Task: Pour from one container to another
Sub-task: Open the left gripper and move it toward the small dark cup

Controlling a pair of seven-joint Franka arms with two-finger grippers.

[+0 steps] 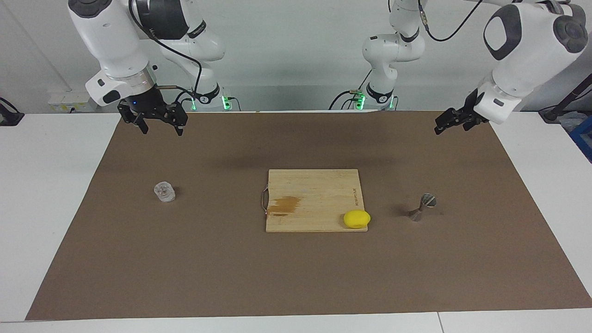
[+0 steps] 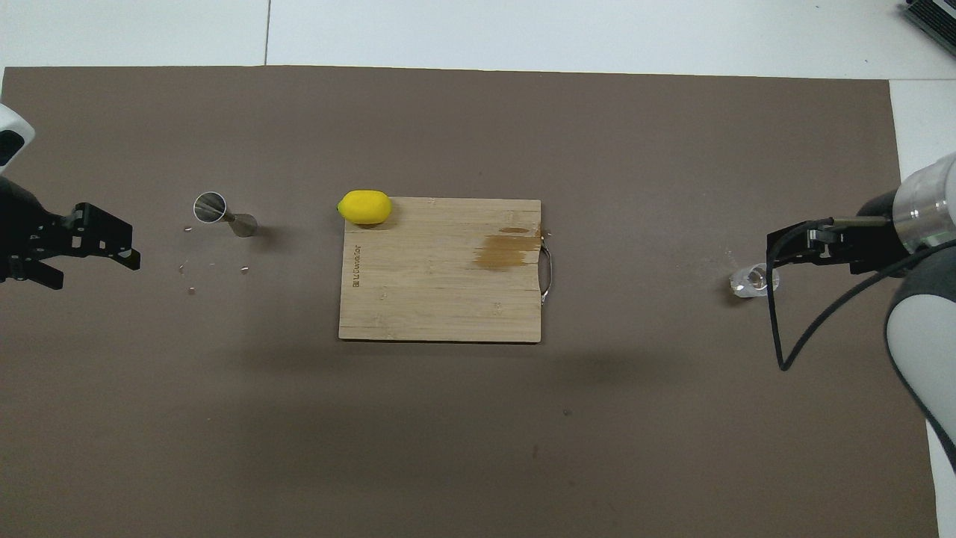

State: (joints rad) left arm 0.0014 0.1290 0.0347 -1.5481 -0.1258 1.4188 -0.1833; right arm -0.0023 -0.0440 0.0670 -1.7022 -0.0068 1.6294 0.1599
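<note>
Two containers stand well apart on the bench, neither yet touched. Toward the right arm's end sits the glass tumbler (image 1: pixel 164 192), short, clear, with ribbed faceted sides that catch the light; whether it holds anything I cannot tell. Toward the left arm's end stands the metal jigger (image 1: pixel 422 206), dull grey, two cones meeting at a narrow waist, its open mouth a bright ring in the overhead view. A few small specks lie on the mat just beside it, nearer to the robots.

Between the two lies a pale wooden cutting board (image 1: pixel 314 185), straight-grained, with a darker stain and a wire handle on the edge toward the tumbler. A smooth yellow lemon (image 1: pixel 356 218) rests on its corner farthest from the robots, toward the jigger. All of this sits on a matte brown mat (image 1: pixel 296 277) over the white bench.

The right gripper (image 1: pixel 159 125) hangs over the mat's tumbler end, jaws spread wide and empty. The left gripper (image 1: pixel 455 121) hangs over the mat at its own end, jaws likewise wide apart, holding nothing.

By my reading the task is at the approach. Next, the right gripper should drop around the tumbler's ribbed wall and grip firmly, since glass is slick and the jigger's mouth is a narrow target.
</note>
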